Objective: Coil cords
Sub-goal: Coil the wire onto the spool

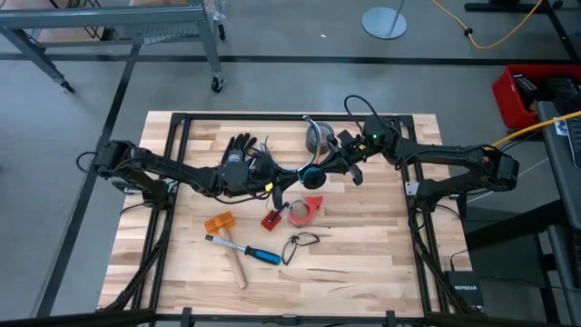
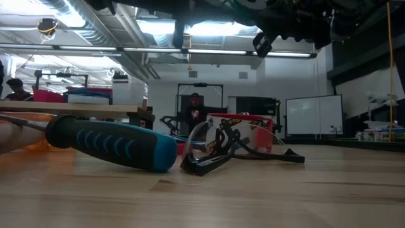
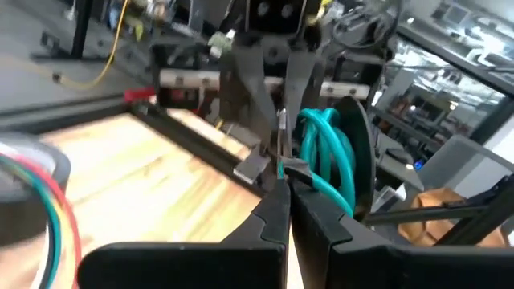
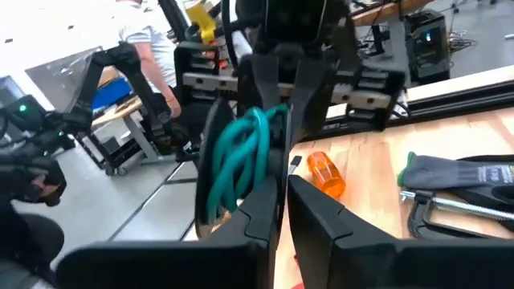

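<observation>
A teal cord wound into a small coil (image 1: 310, 175) hangs in the air over the middle of the table, between my two grippers. My left gripper (image 3: 287, 186) reaches in level from the table's left and is shut on the coil (image 3: 329, 156). My right gripper (image 4: 283, 197) faces it from the table's right with its fingers a little apart. The coil (image 4: 237, 160) stands right beside one of its fingers; I cannot tell whether that finger touches it. In the low view both grippers are dark shapes at the top edge. My left gripper pinches one strand of the teal coil (image 3: 283, 167) between its two fingertips. The fingers lie level and come from the table's left. The coil's loops stand upright beside the fingertips, lifted clear of the table.
On the wooden table (image 1: 363, 263) lie a black glove (image 1: 238, 150), a grey tape roll, an orange piece (image 1: 218, 222), a blue-handled tool (image 1: 259, 253), a red clamp (image 1: 270, 218), a red tape roll (image 1: 309, 209) and a pair of black-framed glasses.
</observation>
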You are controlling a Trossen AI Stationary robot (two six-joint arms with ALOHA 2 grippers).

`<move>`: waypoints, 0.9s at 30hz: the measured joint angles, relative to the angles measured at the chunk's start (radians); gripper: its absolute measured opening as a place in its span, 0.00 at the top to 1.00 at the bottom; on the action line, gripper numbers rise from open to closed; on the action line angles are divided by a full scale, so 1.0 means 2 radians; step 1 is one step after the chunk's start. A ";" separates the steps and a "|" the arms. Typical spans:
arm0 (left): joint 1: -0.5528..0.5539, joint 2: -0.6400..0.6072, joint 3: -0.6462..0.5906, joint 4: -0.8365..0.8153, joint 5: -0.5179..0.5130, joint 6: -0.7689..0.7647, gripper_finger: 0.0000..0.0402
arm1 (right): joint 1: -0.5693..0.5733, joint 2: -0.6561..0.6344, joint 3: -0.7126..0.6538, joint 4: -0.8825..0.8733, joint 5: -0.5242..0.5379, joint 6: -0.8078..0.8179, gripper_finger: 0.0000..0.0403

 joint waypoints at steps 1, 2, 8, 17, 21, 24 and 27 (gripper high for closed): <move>0.000 -0.002 0.000 -0.008 0.000 -0.010 1.00 | -0.003 -0.001 0.000 0.000 0.000 0.005 0.91; 0.001 -0.005 0.000 -0.020 0.000 -0.015 1.00 | -0.007 -0.003 0.000 -0.001 0.000 0.009 0.91; 0.005 -0.022 0.000 -0.060 0.001 -0.033 1.00 | -0.050 -0.003 0.000 0.000 -0.029 0.034 0.91; 0.016 -0.095 0.000 -0.276 0.000 -0.103 1.00 | -0.118 -0.003 0.000 -0.010 -0.089 0.036 0.91; 0.030 -0.140 0.000 -0.413 -0.001 -0.155 1.00 | -0.144 -0.004 0.000 -0.039 -0.106 0.036 0.91; 0.035 -0.174 -0.008 -0.492 -0.001 -0.193 1.00 | -0.163 -0.004 0.000 -0.060 -0.125 0.032 0.91; 0.031 -0.213 -0.037 -0.518 -0.001 -0.236 1.00 | -0.180 -0.003 0.000 -0.078 -0.152 0.019 0.91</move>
